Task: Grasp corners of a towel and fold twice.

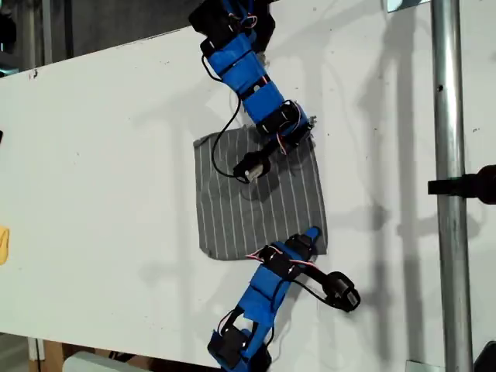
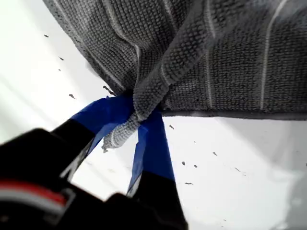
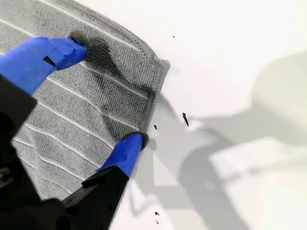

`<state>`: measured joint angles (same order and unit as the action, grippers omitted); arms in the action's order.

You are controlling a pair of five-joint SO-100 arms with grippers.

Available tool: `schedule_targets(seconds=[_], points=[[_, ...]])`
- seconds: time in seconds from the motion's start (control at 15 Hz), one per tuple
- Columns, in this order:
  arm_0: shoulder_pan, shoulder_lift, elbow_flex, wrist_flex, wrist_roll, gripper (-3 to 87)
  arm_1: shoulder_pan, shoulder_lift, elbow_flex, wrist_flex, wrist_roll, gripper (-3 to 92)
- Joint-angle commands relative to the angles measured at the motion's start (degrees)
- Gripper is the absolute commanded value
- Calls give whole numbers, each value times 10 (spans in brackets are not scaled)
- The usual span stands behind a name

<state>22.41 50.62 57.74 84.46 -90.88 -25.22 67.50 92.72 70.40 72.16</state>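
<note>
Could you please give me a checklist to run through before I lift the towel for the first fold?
1. My first gripper holds a corner: ok, jaws shut with the towel pinched between them.
2. My second gripper holds its corner: not ok, jaws open and straddling flat cloth.
3. Both grippers on the same towel edge: ok, both at the edge on the exterior view's right.
4. Towel lies flat: ok, apart from the bunched pinch.
5. Black cable looping over the towel: cannot tell whether it touches the cloth.
6. Room to fold: ok, bare table on the exterior view's left.
</note>
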Motion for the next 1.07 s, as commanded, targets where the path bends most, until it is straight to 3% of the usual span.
schedule_targets(seconds=[0.0, 0.13, 0.27, 0.33, 0.47, 0.67, 0.8, 1.0], points=[[19, -12, -30, -29, -13, 286, 8, -3, -5, 4, -2, -2], [36, -41, -24, -65, -29, 208, 10, -4, -5, 5, -2, -2], [41, -83, -31, -111, -12, 13, 12, -6, -5, 5, -1, -2], [41, -81, -26, -120, -8, -29, 14, -6, -5, 5, -1, -2], [37, -64, -25, -112, 5, -29, 15, -6, -10, 11, 0, -2], [26, -24, -38, -22, 17, -29, 11, 3, -36, 39, -3, -2], [13, 36, -40, 89, -25, -29, 2, 40, -67, 92, -2, -2], [18, 156, -18, 105, 26, -29, -42, 162, -102, 160, 7, -2]])
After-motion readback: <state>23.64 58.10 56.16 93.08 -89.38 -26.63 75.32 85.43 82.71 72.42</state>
